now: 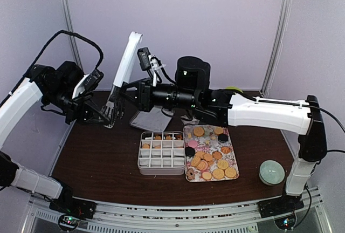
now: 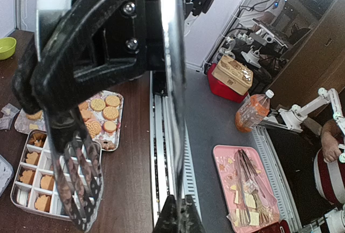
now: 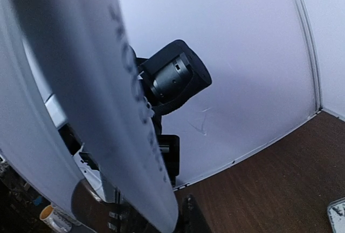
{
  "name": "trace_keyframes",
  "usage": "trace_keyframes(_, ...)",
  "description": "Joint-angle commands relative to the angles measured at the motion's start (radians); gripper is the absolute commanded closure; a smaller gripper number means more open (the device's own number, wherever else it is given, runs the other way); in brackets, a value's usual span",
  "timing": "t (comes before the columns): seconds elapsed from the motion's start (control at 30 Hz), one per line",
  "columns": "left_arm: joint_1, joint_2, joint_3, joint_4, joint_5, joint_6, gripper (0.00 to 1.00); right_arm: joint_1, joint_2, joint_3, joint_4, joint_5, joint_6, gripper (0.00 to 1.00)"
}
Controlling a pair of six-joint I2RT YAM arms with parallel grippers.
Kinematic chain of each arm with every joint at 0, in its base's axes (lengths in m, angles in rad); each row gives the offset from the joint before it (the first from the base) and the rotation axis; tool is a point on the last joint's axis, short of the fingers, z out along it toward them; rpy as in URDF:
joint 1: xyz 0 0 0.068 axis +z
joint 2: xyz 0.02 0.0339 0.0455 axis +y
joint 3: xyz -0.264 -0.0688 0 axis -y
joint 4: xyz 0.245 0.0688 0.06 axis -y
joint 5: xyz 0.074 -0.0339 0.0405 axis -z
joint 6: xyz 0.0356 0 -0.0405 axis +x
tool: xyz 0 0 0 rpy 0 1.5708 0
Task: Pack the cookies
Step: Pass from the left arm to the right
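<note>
The cookies (image 1: 211, 157), mostly golden with a few pink and dark ones, lie on the floral tray (image 1: 236, 160) and show in the left wrist view (image 2: 102, 113). A few sit in the far row of the white compartment box (image 1: 161, 160), also in the left wrist view (image 2: 33, 175). The metal tongs (image 1: 125, 60) stand tilted above the table's back left. My left gripper (image 1: 108, 115) is shut on them near the toothed end; one blade (image 2: 172, 109) runs between its fingers (image 2: 180, 208). My right gripper (image 1: 126, 90) is shut on the tongs (image 3: 81, 82) higher up (image 3: 180, 219).
A pale green bowl (image 1: 271, 171) sits at the front right. A clear lid (image 1: 151, 118) lies behind the box. A small green bowl (image 2: 6, 47) is at the back right. The right arm stretches across above the tray.
</note>
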Motion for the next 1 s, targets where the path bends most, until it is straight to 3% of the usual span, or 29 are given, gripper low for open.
trace_keyframes(0.0, -0.004, -0.021, 0.058, 0.002, -0.099, 0.044, 1.00, 0.008, -0.078, -0.085, 0.004, -0.011, -0.013, 1.00)
trace_keyframes(0.23, -0.001, -0.057, 0.092, 0.063, -0.268, 0.048, 1.00, 0.007, -0.147, -0.175, -0.057, -0.073, -0.036, 1.00)
trace_keyframes(0.6, 0.001, -0.077, 0.037, 0.129, -0.377, 0.035, 1.00, 0.018, -0.151, -0.143, -0.222, -0.135, -0.090, 1.00)
trace_keyframes(0.8, 0.000, -0.080, 0.007, 0.167, -0.381, 0.038, 1.00, 0.020, -0.188, -0.209, -0.181, -0.117, -0.071, 1.00)
trace_keyframes(0.83, -0.001, -0.072, 0.007, 0.174, -0.361, 0.029, 1.00, 0.020, -0.186, -0.209, -0.159, -0.111, -0.060, 0.94)
trace_keyframes(0.87, -0.001, -0.060, 0.008, 0.175, -0.332, 0.019, 1.00, 0.019, -0.179, -0.201, -0.142, -0.110, -0.042, 0.75)
trace_keyframes(0.97, -0.003, -0.027, 0.013, 0.179, -0.274, -0.009, 1.00, 0.019, -0.152, -0.176, -0.073, -0.097, 0.002, 0.47)
